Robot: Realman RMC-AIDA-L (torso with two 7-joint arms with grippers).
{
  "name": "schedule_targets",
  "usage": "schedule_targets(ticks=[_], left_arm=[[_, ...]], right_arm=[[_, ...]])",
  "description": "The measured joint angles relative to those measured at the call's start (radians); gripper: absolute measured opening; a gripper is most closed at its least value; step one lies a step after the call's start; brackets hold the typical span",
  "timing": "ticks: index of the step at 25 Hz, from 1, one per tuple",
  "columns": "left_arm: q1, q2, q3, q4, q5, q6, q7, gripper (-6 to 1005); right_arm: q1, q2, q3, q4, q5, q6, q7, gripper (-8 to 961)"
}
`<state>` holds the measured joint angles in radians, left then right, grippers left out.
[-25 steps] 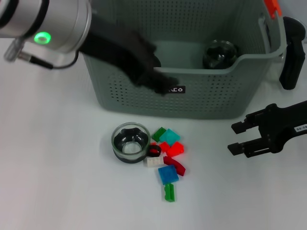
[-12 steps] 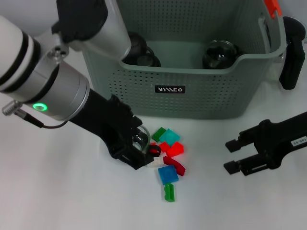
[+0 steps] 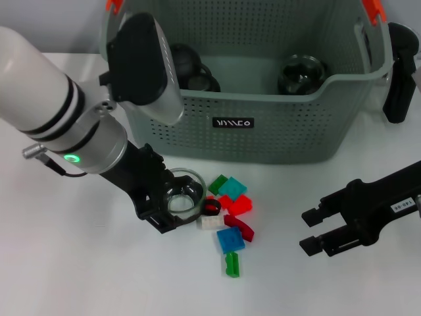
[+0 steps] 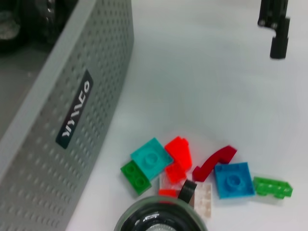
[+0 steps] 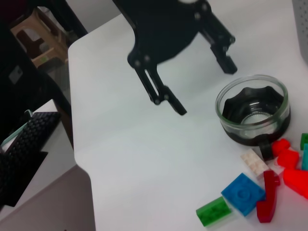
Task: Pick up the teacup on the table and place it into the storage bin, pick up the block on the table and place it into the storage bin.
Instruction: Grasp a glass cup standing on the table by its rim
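So the storage bin [image 3: 289,141] already has a dark glass cup and a rounded black object sitting in it, one near its middle [image 3: 301,74] and another tucked behind the left arm, though that one's half hidden so I can't swear to the count. One glass teacup [image 3: 182,199] is still out on the white table [image 3: 79,276], right in front of the bin, with a little heap of toy blocks just beside it: a teal block [image 3: 233,187], a red block [image 3: 238,205], a blue block [image 3: 230,239], a green block [image 3: 231,264] and a few more. None of the blocks look like they've gone in yet, so I'd call this roughly midway at best.

The left gripper [image 3: 172,209] is low over the table with its fingers spread, bracketing the teacup but not pinching it as far as I can see. The right gripper [image 3: 316,230] hangs off to the right, well apart from the pile, fingers spread and holding nothing.
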<state>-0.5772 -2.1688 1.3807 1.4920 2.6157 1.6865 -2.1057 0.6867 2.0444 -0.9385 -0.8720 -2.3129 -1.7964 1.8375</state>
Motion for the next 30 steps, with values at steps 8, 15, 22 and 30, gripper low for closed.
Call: schedule_targets(ticks=[8,15,22,30], left_arm=[[-0.010,-0.001,0.033,-0.030,0.049,-0.029,0.050,815],[-0.012,-0.005,0.137,-0.058,0.097,-0.075,0.048,810],[-0.025,-0.004,0.183,-0.083,0.103,-0.108,0.053,805],[-0.052,-0.004,0.248,-0.156,0.121,-0.176,0.051,798]], right_arm=[[0.026,0.008,-0.001,0.003,0.000,0.017,0.026,656],[0.034,0.018,-0.003,0.002,0.000,0.025,0.035,656],[0.033,0.027,-0.003,0.020,0.000,0.037,0.036,656],[0.027,0.026,-0.003,0.042,0.000,0.049,0.035,656]])
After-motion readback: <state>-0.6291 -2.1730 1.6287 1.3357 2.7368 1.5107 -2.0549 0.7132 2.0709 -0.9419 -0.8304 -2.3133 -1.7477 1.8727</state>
